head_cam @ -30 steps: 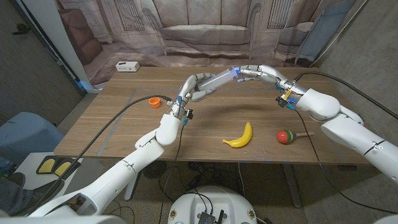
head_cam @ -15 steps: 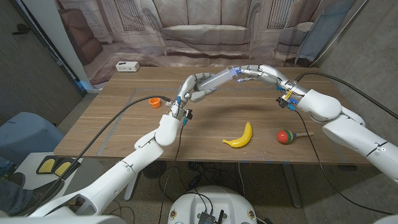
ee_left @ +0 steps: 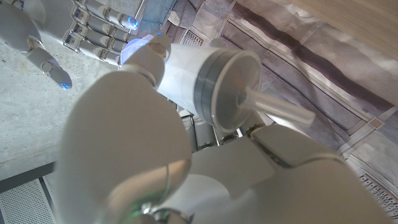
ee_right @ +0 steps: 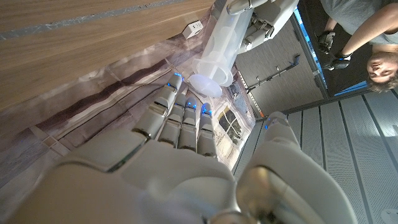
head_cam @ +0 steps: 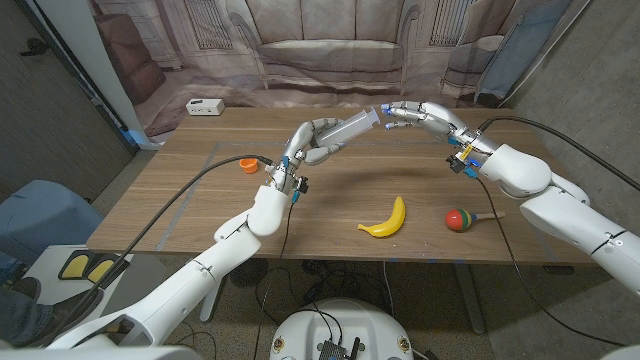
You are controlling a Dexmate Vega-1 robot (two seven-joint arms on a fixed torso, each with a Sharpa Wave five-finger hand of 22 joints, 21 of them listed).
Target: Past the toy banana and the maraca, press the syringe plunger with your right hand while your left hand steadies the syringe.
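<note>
Clear plastic syringe (head_cam: 349, 127) gripped by left hand (head_cam: 312, 140); right hand (head_cam: 420, 114) fingers (head_cam: 396, 115) straight, empty.

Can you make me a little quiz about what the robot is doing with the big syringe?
1. True or false: the left hand holds the syringe up off the table.
2. Which toy lies nearer the right arm: A) the banana B) the maraca C) the orange cup?
3. Fill in: the right hand has its fingertips at the syringe's ____ end.

Key:
1. True.
2. B.
3. Plunger. In the right wrist view the fingertips sit right by it, though actual contact is hard to tell.
</note>
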